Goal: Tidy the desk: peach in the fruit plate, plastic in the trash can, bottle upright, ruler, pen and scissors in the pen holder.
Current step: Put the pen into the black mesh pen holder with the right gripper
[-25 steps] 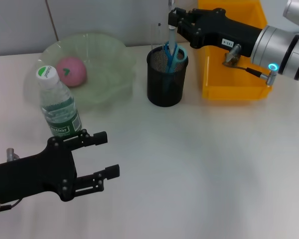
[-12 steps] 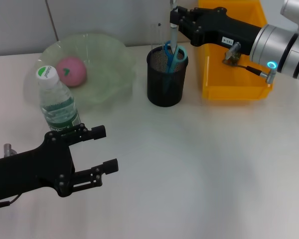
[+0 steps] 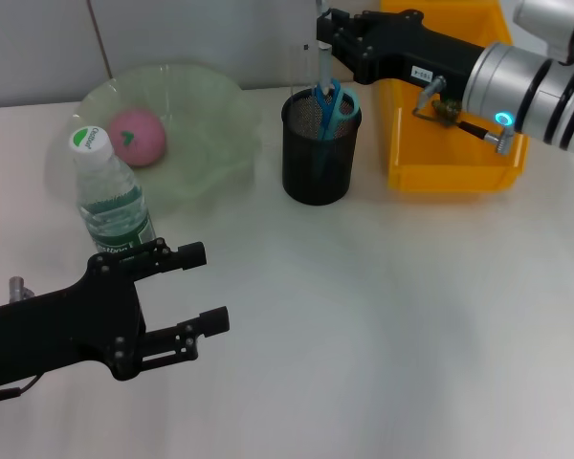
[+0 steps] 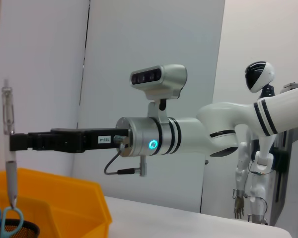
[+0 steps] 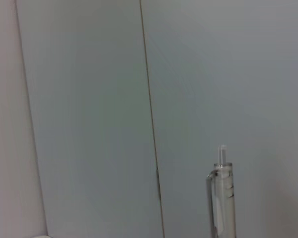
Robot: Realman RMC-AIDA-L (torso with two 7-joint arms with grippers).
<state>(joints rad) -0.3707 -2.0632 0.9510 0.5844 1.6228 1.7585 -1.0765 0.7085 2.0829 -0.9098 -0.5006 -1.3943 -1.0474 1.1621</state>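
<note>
— Black mesh, that pen holder point(image 3: 316, 148), and the right gripper point(image 3: 326, 36) is moving slowly directly above it with the pen point(image 3: 323, 65) pinched upright between its fingers, tip pointing down into the cup.

— And the blue scissors point(image 3: 331, 102) are already in there?

— Handles poking out of the rim, yes. That's the worry: the pen tip sits right by those handles, so it could catch on a loop and lever out over the rim when let go.

— Anything else that could bite?

— The holder looks light. Come down off-centre and the pen nudges the wall, and it may tip toward the yellow bin point(image 3: 450, 143) just beside it.

— Left side?

— Left gripper point(image 3: 195, 298) hangs low over the desk point(image 3: 383, 325), fingers spread, holding nothing, close to the upright bottle point(image 3: 110, 196). A careless swing could topple it. The peach point(image 3: 136, 136) sits in the green fruit plate point(image 3: 206, 115).
</note>
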